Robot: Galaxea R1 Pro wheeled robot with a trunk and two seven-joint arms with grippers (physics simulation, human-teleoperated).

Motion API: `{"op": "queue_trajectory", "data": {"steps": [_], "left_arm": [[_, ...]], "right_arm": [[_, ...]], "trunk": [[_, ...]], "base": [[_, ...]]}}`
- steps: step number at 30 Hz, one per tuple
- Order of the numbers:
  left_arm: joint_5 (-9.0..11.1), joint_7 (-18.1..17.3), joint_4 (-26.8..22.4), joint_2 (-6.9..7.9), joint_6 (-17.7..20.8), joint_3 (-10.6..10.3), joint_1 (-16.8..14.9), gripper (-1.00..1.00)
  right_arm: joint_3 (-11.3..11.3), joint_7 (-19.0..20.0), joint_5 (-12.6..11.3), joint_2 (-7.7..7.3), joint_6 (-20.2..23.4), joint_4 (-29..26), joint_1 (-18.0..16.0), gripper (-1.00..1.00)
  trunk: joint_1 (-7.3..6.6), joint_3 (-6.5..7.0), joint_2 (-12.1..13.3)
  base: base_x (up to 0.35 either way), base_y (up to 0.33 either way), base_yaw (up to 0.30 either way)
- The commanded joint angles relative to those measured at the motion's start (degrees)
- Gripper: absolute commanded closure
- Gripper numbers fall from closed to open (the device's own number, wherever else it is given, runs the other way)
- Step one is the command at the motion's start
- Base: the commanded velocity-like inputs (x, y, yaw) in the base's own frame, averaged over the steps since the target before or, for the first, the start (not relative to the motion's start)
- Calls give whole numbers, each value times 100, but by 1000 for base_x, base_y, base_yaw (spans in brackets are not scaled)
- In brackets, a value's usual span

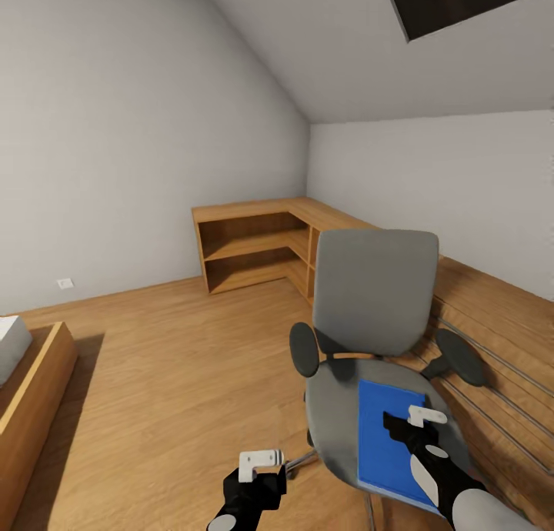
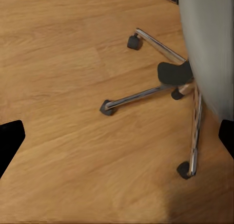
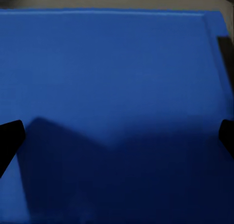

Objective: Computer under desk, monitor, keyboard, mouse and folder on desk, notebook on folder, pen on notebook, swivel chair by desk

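Head view, far left edge: a low wooden bed frame with a white mattress corner stands on the light wood plank floor of the bedroom. A small white wall outlet sits low on the grey wall at left.

Centre: an L-shaped wooden shelf unit fills the room's far corner beneath the sloped ceiling. A dark-framed skylight occupies the upper right of the frame.

Lower centre: the left gripper hangs over bare floor, just left of the chair's base. Its wrist view shows both dark fingertips at opposite frame edges, spread wide with nothing between them, above the silver star base and its black castors.

Right of centre: the swivel chair, grey with 2 black armrests, faces the camera. The folder, bright blue, lies flat on the seat, toward the seat's right half.

Lower right: the right gripper is poised directly over the folder. Its wrist view shows the blue cover spanning the frame, a dark strip along 1 edge, with the fingertips spread apart and clasping nothing; contact with the cover cannot be determined.
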Motion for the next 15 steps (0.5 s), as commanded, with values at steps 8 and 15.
{"op": "queue_trajectory", "data": {"steps": [8, 15], "left_arm": [[53, 13, -8, 3, -60, -17, -7, -100], [53, 16, -9, 3, -54, -17, -10, -100]], "right_arm": [[7, -6, -62, -1, -25, 291, 0, -100], [7, -6, -60, -1, -25, 292, 0, -100]], "trunk": [[-3, -6, -3], [-3, -6, -3]], "base": [[-77, 0, 0], [-18, 0, 0]]}}
